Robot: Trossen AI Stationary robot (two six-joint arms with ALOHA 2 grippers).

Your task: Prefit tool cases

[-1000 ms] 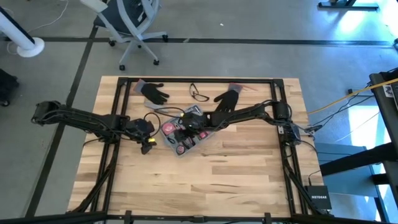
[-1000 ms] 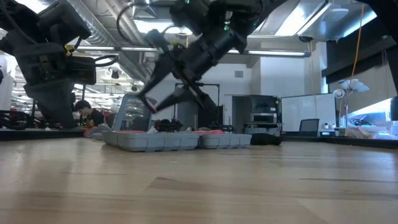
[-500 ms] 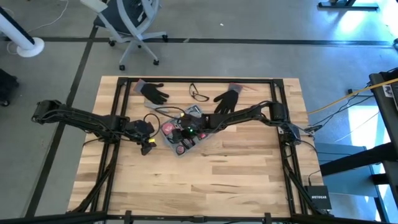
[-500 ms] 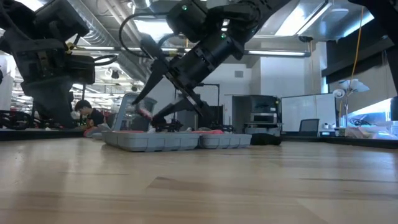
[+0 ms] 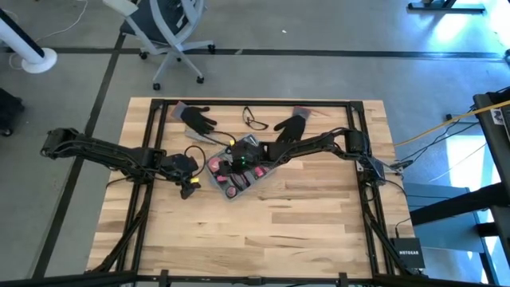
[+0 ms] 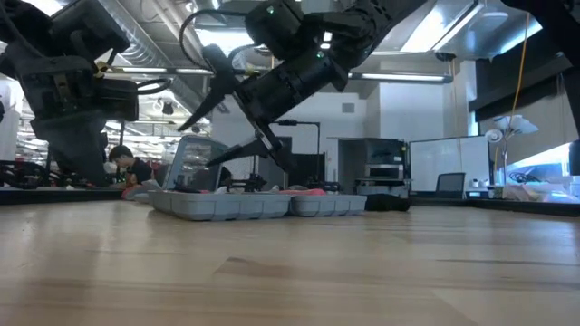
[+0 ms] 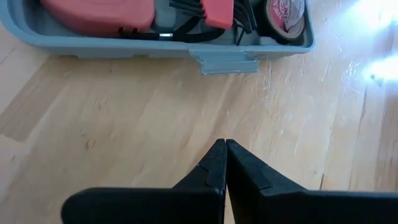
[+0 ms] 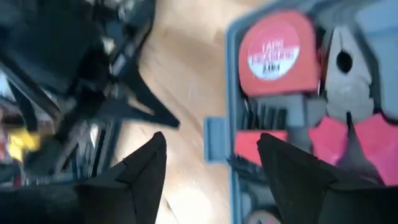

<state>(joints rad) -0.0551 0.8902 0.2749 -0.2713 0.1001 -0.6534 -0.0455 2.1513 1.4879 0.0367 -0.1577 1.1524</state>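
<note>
1. Two hands in view: right hand [image 6: 210, 118] spread wide, gripping nothing, raised over the tool case [image 5: 236, 171].
2. Directly beneath its fingers [image 8: 140, 171]: red tape measure [image 8: 271, 53], pliers [image 8: 348, 93], seated in the case's recesses.
3. Left hand [image 7: 225, 155] clenched, empty, just beside the case's latch edge on the worktop [image 5: 303, 215].
4. Farther off: black gloves [image 5: 197, 118], glasses [image 5: 255, 119].

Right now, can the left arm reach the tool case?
Probably yes. The left gripper, shut, sits beside the tool case, with only bare table between them. The right gripper hangs open over the case.
</note>
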